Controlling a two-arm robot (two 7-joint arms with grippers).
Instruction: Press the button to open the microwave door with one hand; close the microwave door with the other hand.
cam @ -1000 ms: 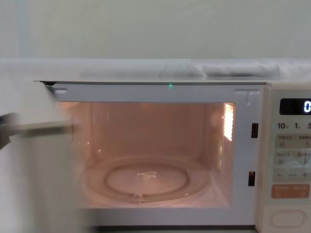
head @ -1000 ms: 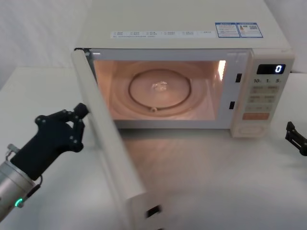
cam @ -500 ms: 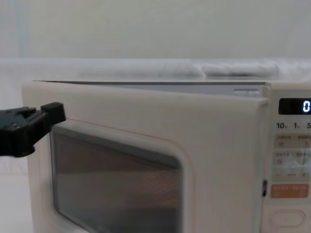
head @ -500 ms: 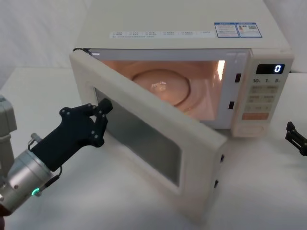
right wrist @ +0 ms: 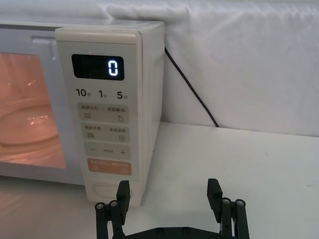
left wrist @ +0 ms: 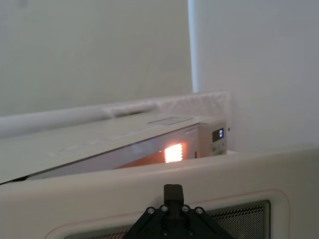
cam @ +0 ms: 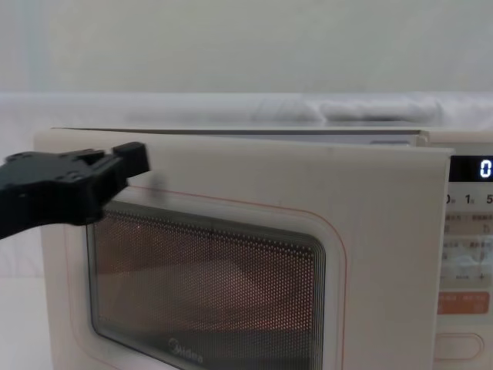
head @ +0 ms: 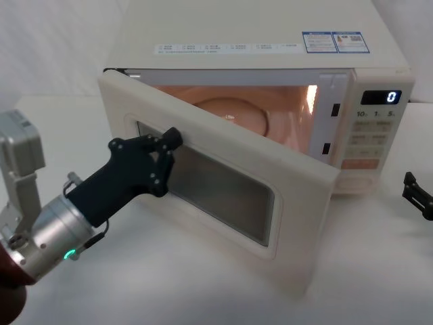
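Note:
The microwave door stands partly open, its hinge at the left and its free edge toward me. Its dark window and Midea logo face the chest view on the microwave door. My left gripper is shut, its tip against the door's outer face by the window's upper corner, as the left gripper also shows from the chest. In the left wrist view the left gripper meets the microwave door. The button sits at the keypad's bottom, also seen as the button. My right gripper hangs open a little before the keypad; the right gripper is at the table's right.
The lit cavity with its glass turntable shows behind the door. The keypad strip reads 0 on its display. A black cable runs down the white backdrop behind the microwave. White table spreads in front.
The door has swung from wide open to partly open, toward the cavity, with my left gripper following against its outer face. The right gripper has stayed in place.

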